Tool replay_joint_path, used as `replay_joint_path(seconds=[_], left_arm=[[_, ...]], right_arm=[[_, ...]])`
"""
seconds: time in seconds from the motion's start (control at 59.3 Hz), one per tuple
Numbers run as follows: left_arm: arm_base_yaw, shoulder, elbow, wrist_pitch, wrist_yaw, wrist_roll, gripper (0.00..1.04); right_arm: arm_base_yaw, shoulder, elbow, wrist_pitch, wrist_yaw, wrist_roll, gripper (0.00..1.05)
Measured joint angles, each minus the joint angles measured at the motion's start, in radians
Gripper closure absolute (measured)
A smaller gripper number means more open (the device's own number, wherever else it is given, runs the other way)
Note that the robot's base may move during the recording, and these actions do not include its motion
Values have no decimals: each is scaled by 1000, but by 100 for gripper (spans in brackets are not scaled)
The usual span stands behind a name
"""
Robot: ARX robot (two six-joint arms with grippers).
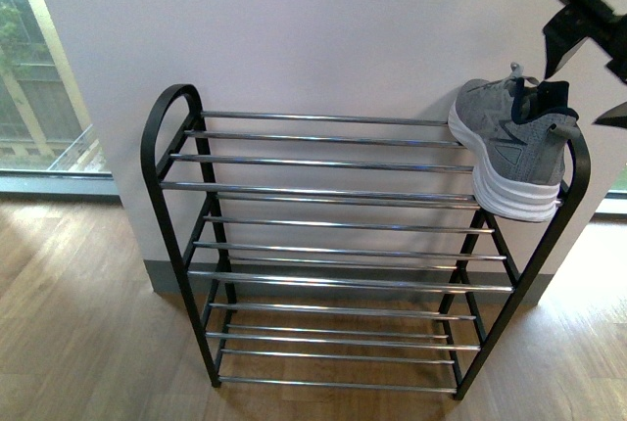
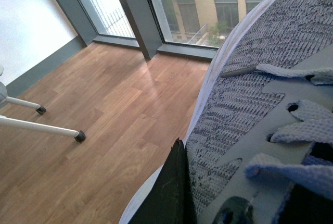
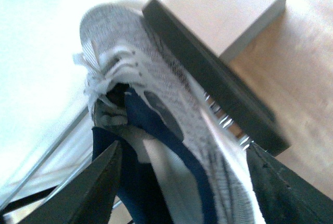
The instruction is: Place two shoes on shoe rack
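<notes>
The shoe rack (image 1: 364,245) fills the middle of the front view. It stands on the wooden floor (image 1: 78,343) against a white wall (image 1: 323,20). It carries only one shoe: a grey knit sneaker (image 1: 514,142) at the right end of the top tier, toe toward the wall. The white-soled heel hangs out over the front bar, close beside the rounded side frame.

The second grey sneaker (image 2: 260,104) takes up the right half of the left wrist view, high above the floor. My left gripper (image 2: 234,206) shows there mostly as a dark finger pressed to the knit side at bottom middle, so I judge those jaws to be clamped on this shoe. That arm is out of the front view.

My right gripper (image 1: 583,88) sits in the upper right corner of the front view, at the racked sneaker's heel. In the right wrist view my jaws stand spread on either side of the dark collar. I read them as open rather than pinching, though that picture is blurred.

So I take the first shoe as set down and the step in hand as letting go. Next I should lift my right jaws clear without snagging collar or lace, since the overhanging heel could tip off. Then the left arm can bring its sneaker to the bare bars left of the first and set it sole-down across them.
</notes>
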Motion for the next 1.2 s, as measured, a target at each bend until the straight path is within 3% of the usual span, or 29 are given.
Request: replay_joint_path(seconds=[0.118, 0.27, 0.354, 0.557, 0.691, 1.197], left_arm=[[0, 0, 0, 0, 0, 0, 103], [0, 0, 0, 0, -2, 0, 103], [0, 0, 0, 0, 2, 0, 103], [0, 0, 0, 0, -5, 0, 103], [-1, 0, 0, 0, 2, 0, 103], [-1, 0, 0, 0, 0, 0, 103]], right_arm=[[-16, -147, -146, 274, 175, -283, 17], [-56, -328, -393, 782, -219, -667, 39], [-38, -389, -533, 909, -277, -753, 51], [0, -469, -798, 1015, -266, -822, 79], [11, -576, -946, 1072, -239, -835, 104], [103, -845, -1246, 1097, -159, -845, 103]])
